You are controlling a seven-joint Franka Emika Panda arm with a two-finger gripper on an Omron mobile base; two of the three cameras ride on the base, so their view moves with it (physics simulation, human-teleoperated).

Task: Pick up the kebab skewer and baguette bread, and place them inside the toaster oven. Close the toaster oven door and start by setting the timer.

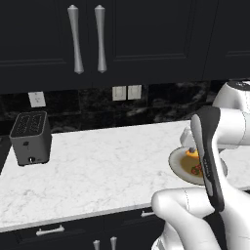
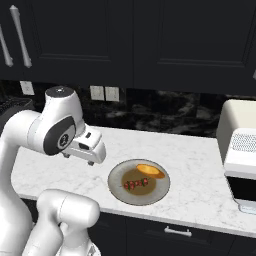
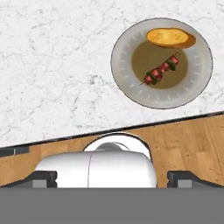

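A grey plate (image 2: pixel 120 192) near the counter's front edge carries the kebab skewer (image 2: pixel 136 184) and the golden baguette bread (image 2: pixel 151 171) side by side. From the hand view I look down on the plate (image 3: pixel 127 76), with the skewer (image 3: pixel 161 72) in its middle and the bread (image 3: pixel 170 38) at its rim. My gripper (image 2: pixel 79 159) hovers above the counter left of the plate, open and holding nothing; its fingertips (image 3: pixel 41 179) stand wide apart. The cream toaster oven (image 2: pixel 235 125) sits at the counter's right end, cut off by the frame, so I cannot tell how its door stands.
A dark grey slot toaster (image 1: pixel 30 137) stands at the far left of the white marble counter (image 1: pixel 97 171). Dark wall cabinets with silver handles (image 1: pixel 75 39) hang above. Drawers (image 2: pixel 177 231) run below the counter edge. In the left base view my own arm covers part of the plate (image 1: pixel 181 166).
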